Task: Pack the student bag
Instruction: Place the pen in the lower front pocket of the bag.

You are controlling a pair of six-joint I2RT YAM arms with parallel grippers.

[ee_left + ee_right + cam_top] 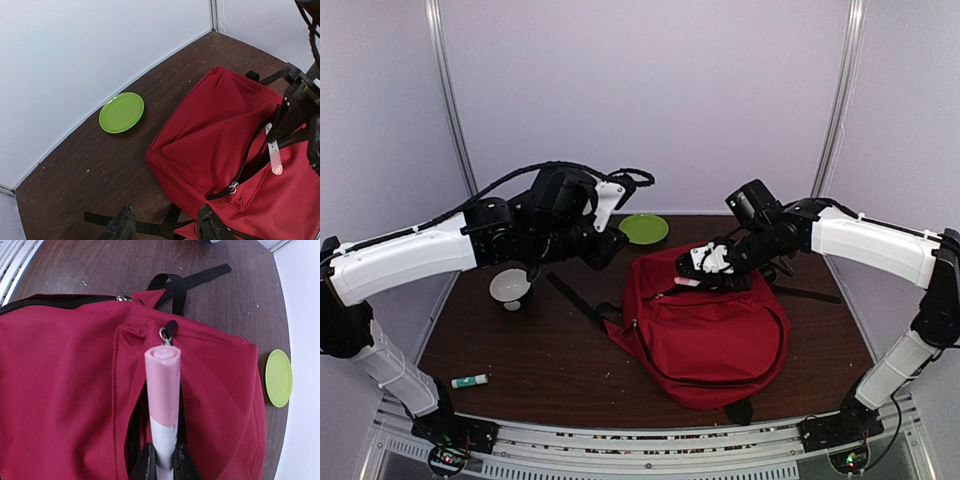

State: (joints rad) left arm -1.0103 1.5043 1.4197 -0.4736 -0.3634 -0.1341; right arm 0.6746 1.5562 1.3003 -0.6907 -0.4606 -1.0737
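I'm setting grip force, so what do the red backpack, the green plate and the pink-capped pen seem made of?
The red backpack looks like matte woven fabric: weave texture and soft folds show. The green plate is probably plastic: smooth, slight sheen, even colour. The pink-capped pen in the right pincer is likely plastic too: smooth cap, white barrel.

Probably a robot lab booth: plain white panels, metal posts, wooden tabletop.

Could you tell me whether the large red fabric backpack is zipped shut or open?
Open: a dark gap parts the large red fabric backpack under the pink-capped white marker.
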